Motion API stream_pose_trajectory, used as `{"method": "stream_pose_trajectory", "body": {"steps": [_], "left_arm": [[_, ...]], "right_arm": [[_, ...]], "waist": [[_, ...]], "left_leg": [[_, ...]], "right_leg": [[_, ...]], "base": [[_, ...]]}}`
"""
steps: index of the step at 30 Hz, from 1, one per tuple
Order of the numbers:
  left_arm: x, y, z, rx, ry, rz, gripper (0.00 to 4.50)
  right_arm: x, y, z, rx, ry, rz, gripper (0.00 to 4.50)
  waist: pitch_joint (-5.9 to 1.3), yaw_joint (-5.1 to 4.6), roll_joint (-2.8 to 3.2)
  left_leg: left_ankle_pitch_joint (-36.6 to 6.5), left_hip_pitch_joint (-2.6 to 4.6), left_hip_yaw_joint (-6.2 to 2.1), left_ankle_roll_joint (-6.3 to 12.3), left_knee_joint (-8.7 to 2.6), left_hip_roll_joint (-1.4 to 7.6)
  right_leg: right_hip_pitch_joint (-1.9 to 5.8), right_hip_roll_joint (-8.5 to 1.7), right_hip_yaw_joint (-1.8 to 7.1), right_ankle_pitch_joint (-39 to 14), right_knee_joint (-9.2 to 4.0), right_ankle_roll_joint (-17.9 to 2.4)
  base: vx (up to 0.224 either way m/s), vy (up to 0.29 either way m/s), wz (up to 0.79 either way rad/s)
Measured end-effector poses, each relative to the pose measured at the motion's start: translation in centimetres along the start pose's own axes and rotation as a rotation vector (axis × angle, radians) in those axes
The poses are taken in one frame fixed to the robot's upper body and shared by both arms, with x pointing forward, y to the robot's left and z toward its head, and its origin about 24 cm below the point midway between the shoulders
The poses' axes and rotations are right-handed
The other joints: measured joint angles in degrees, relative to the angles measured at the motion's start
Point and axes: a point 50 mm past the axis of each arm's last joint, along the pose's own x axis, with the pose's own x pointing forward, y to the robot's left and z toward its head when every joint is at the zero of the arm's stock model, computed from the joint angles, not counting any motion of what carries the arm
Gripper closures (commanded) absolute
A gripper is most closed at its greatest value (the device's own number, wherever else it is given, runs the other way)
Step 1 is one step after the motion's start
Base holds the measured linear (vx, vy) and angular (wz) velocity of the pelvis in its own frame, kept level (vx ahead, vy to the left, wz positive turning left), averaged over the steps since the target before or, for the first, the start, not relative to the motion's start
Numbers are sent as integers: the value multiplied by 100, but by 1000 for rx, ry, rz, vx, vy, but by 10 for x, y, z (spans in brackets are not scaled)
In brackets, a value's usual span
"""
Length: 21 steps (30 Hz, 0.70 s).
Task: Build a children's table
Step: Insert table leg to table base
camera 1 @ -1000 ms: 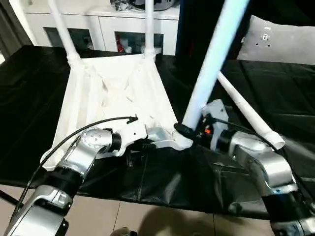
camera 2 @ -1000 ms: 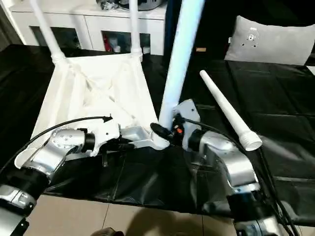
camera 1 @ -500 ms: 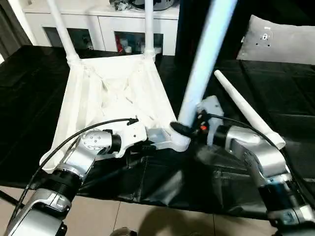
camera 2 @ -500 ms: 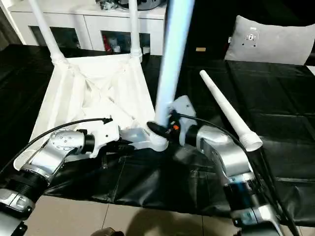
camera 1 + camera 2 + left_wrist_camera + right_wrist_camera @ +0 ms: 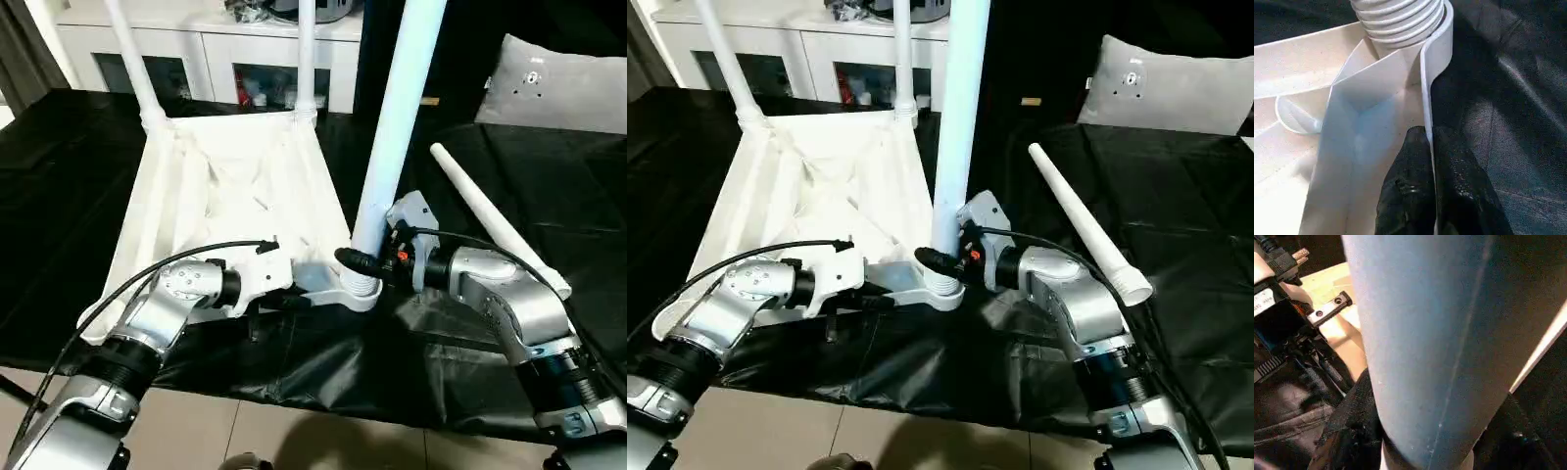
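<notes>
The children's table top (image 5: 225,186) lies upside down, ribbed side up, on a black cloth. Two white legs (image 5: 137,59) (image 5: 307,49) stand in its far corners. My right gripper (image 5: 361,262) is shut around the base of a third leg (image 5: 392,127), which stands nearly upright in the near right corner socket (image 5: 358,294). Its threaded end (image 5: 1400,19) sits at that socket in the left wrist view. My left gripper (image 5: 294,299) is shut on the top's near rim beside the socket, its black fingers (image 5: 1415,191) pinching the thin white edge. A fourth leg (image 5: 490,220) lies loose on the cloth to the right.
A white cabinet (image 5: 216,49) stands behind the black-covered surface (image 5: 78,176). A grey cushion (image 5: 554,83) rests at the back right. The cloth's near edge hangs over a tiled floor (image 5: 323,436). A black cable (image 5: 147,274) loops over my left forearm.
The leg in my right gripper has swung from a rightward lean to nearly upright over the near corner socket. My left gripper has kept its hold on the rim.
</notes>
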Motion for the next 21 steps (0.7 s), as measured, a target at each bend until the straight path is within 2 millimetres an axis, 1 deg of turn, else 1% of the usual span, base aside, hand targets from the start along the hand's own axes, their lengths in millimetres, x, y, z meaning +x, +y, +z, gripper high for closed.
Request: {"method": "stream_pose_trajectory", "body": {"steps": [2, 14, 21], "left_arm": [[0, 0, 0, 7, 0, -5, 450], [1, -1, 0, 18, 1, -22, 450], [1, -1, 0, 22, -1, -22, 450]], "right_arm": [[-2, -1, -4, 12, 24, 3, 260], [-3, -5, -2, 10, 49, 46, 260], [1, -9, -8, 109, -6, 28, 260]], "waist": [[-5, 0, -8], [-15, 31, -18], [-19, 28, -25]], "left_leg": [[0, 0, 0, 0, 0, 0], [0, 3, 0, 0, 0, 1], [0, 4, 0, 0, -1, 1]], "right_leg": [[1, 0, 0, 0, 0, 0], [2, -1, -2, 0, 0, 0], [3, -1, -1, 0, 0, 0]], "base": [[0, 0, 0], [0, 0, 0], [0, 0, 0]]}}
